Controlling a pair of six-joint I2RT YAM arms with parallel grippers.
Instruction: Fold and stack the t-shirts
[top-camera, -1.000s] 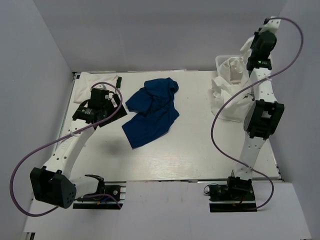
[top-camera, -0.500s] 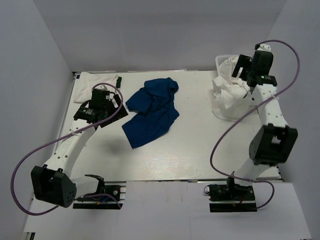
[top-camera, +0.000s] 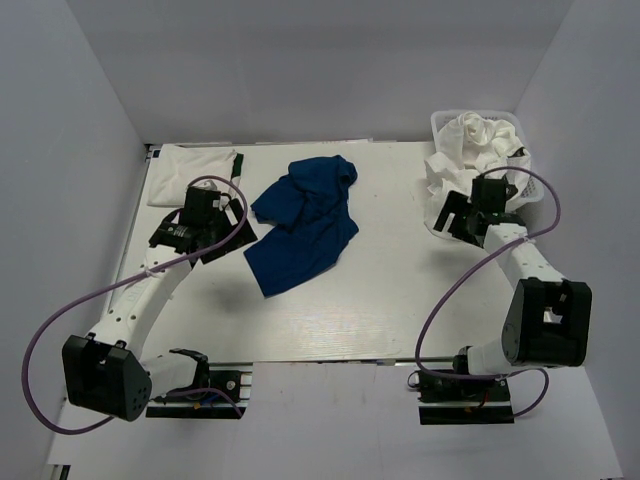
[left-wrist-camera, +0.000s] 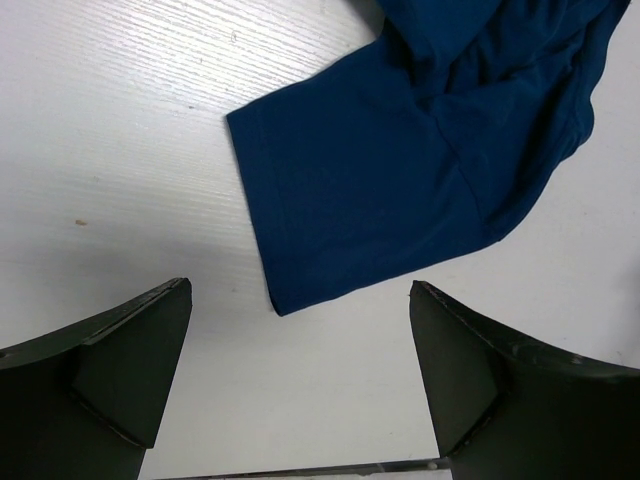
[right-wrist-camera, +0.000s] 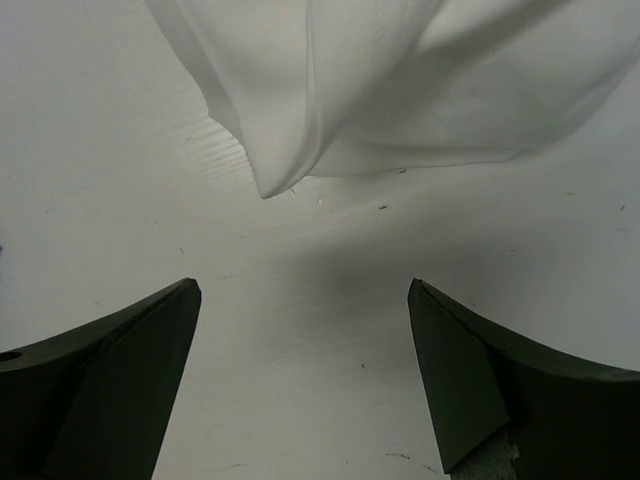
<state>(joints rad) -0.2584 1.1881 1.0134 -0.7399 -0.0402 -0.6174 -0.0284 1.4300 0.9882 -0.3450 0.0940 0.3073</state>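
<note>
Barely begun: one white t-shirt (top-camera: 195, 160) lies flat, seemingly folded, far left of the crumpled blue t-shirt (top-camera: 303, 222). The other white t-shirts (top-camera: 470, 140) heap in the basket (top-camera: 524, 124) to its right. Left hand (left-wrist-camera: 300, 290) and right hand (right-wrist-camera: 300, 285) gape, empty.

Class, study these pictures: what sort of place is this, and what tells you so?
Probably a robotics lab cell: left arm and right arm mounted at a white table, plain walls around it, a crumpled blue t-shirt lying there.
</note>
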